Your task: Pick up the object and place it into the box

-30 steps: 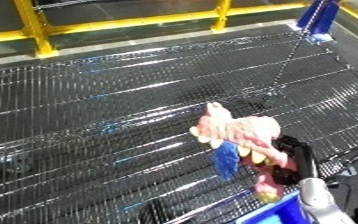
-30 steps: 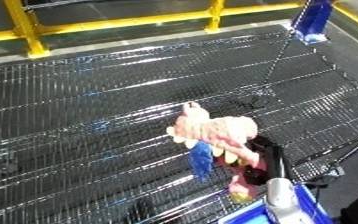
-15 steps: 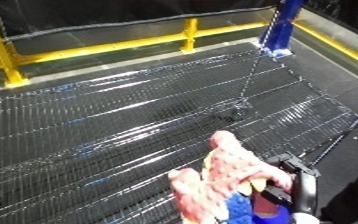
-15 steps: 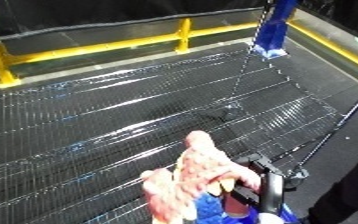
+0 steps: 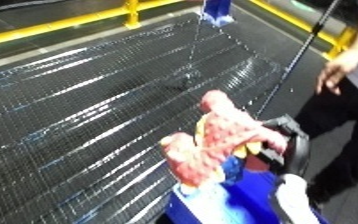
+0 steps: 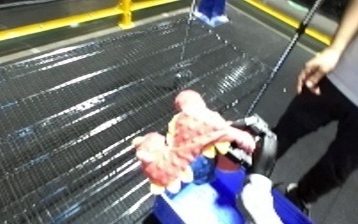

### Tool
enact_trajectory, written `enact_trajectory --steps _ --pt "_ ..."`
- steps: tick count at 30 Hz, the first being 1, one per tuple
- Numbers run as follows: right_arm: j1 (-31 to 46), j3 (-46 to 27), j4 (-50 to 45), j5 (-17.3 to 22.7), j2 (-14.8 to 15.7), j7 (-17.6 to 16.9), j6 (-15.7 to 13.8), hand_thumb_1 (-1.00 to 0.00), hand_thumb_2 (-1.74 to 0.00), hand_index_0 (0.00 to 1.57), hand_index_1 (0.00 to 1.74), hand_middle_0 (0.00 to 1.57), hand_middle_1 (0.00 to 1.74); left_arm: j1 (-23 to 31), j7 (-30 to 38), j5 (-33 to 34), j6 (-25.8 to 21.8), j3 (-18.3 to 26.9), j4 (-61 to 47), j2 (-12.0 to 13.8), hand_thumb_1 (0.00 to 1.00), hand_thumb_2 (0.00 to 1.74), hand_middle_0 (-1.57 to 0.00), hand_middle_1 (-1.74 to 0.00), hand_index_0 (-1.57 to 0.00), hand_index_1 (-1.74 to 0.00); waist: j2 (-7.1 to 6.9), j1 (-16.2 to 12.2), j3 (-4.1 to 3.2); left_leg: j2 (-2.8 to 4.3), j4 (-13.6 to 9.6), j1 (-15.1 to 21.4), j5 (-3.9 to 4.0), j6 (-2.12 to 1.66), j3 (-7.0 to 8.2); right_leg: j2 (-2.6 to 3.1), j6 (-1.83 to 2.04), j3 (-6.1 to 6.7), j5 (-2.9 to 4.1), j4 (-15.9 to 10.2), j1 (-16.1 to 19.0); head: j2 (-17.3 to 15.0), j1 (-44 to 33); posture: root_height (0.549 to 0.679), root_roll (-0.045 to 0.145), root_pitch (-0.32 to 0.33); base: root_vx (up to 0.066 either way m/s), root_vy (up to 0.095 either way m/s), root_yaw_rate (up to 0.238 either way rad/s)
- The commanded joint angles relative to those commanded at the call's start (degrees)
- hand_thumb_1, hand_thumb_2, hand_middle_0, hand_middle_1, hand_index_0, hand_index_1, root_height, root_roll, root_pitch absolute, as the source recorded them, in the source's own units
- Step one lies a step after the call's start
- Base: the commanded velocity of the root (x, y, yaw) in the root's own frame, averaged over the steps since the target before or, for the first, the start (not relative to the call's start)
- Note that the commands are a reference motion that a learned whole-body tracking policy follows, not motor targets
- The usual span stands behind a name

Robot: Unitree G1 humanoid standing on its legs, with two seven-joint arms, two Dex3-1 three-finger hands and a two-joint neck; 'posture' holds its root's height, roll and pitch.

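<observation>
A pink, mottled soft toy (image 5: 215, 137) with yellow and blue parts hangs in my right hand (image 5: 286, 145), whose black fingers curl round its right side. The toy is lifted off the wire mesh table (image 5: 87, 100) and hovers above the rim of a blue bin (image 5: 246, 192) at the bottom of the view. My white forearm (image 5: 291, 197) enters from the lower edge. My left hand shows in neither view.
Yellow rails (image 5: 69, 27) run along the far side of the mesh table, with a blue post (image 5: 215, 10) at the back. A person (image 6: 335, 100) in dark trousers stands close by on the right, one hand hanging.
The camera has swung right and downward. My right hand has carried the toy from over the mesh toward the blue bin at the bottom edge. A person has come into view at right.
</observation>
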Motion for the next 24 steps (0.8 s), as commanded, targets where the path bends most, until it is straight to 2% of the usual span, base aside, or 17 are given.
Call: enact_trajectory --steps 6,11,18,24 --pt "3.27 -2.67 -0.93 -2.62 0.14 -0.56 0.71 -1.0 -1.74 1.57 1.74 1.57 1.74 -0.6 -0.44 0.46 -0.14 -0.77 0.08 -0.18 1.0 1.74 -1.57 -1.74 -1.57 -1.74 1.23 -2.74 0.0 -0.33 -0.36 0.7 -0.24 0.03 1.39 -0.08 -0.02 1.16 0.27 -0.71 -0.35 -2.63 0.38 0.624 0.091 -0.229 -0.004 0.036 -0.152" --pt "4.31 -3.56 -0.08 -3.47 0.0 -0.8 1.31 -1.0 -1.74 1.57 1.74 1.57 1.74 -1.0 -0.7 0.86 -0.65 -1.08 0.17 -0.67 1.0 1.74 -1.57 -1.74 -1.57 -1.74 2.55 -4.59 0.0 -0.74 -0.94 1.23 -0.23 -0.02 2.53 -0.22 -0.05 2.0 0.47 -1.88 -0.27 -2.86 -0.27 0.626 0.1 -0.223 -0.002 0.034 -0.151" --pt "4.19 -4.06 3.55 -0.77 0.32 -0.42 0.63 -0.65 -1.13 1.02 1.13 1.02 1.13 -1.23 -0.85 0.65 -1.26 -0.86 0.48 -0.89 1.0 1.74 -1.57 -1.74 -1.57 -1.74 3.78 -6.06 -0.24 -0.84 -1.99 2.01 -0.15 -0.11 3.63 -0.28 -0.16 2.56 0.22 -3.02 0.18 -2.9 -1.08 0.629 0.105 -0.212 0.001 0.015 -0.09" --pt "4.12 -4.74 6.71 -2.6 -0.76 -1.89 1.72 -0.35 -0.61 0.55 0.61 0.55 0.61 -0.89 -1.01 1.33 -1.59 -0.54 0.5 -0.4 1.0 1.74 -1.57 -1.74 -1.57 -1.74 4.23 -6.23 -0.51 -0.76 -2.68 2.36 -0.03 -0.14 4.13 -0.23 -0.16 2.66 0.0 -3.54 0.32 -2.97 -1.23 0.631 0.106 -0.205 0.007 -0.002 -0.044"
